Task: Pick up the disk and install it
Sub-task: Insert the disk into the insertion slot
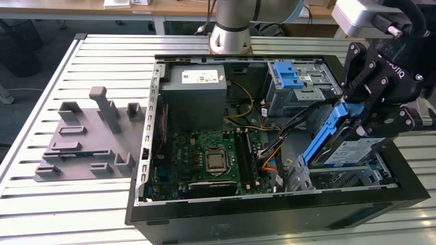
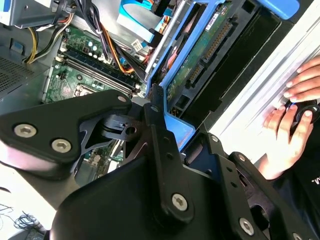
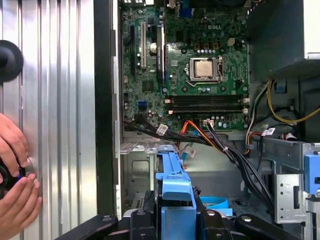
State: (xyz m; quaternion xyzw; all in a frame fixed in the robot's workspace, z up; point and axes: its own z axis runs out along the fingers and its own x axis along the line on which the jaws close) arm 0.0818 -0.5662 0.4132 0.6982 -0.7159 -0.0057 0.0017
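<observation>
Disk (image 1: 348, 152) is tilted. Desk (image 1: 95, 206) carries the open case (image 1: 272, 214). At its end on the exterior view's right sits the drive cage (image 1: 344, 178), disk poised at its mouth, gripper (image 1: 376, 122) pinched on its upper end. Risk imo: that slant jams an edge on the cage lip, or snags the black cables (image 1: 296, 120) nearby.

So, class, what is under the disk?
Under the tilted disk, held by the gripper, sits a grey metal bay in the case. The disk covers only part of the bay, so some of its inside can be seen.
</observation>
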